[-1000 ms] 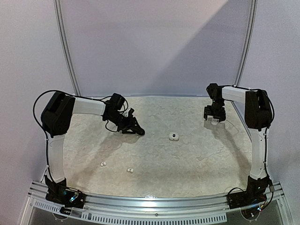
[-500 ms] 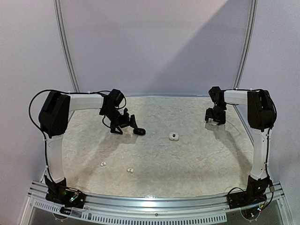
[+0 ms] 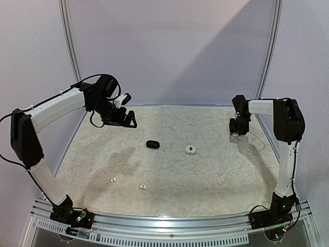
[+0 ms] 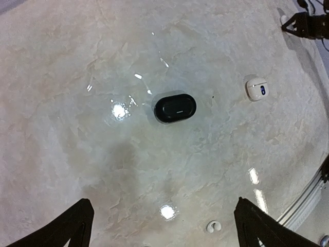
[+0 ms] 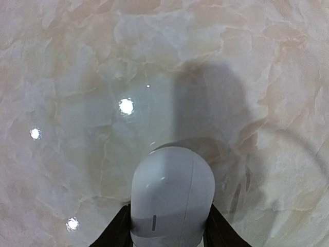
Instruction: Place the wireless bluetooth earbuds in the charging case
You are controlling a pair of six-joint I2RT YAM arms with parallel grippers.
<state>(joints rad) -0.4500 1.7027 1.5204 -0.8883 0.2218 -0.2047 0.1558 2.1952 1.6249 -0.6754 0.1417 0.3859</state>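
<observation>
Right pincer clamped on white case, well right of black case; left pincer spread, empty, raised left of it. Lift straight, grip centred.

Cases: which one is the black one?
The black case in the middle of the table, left of the small white case. The other white case sits in the right gripper.

Left fingers raised, spread wide; right fingers low, pinching white case
</observation>
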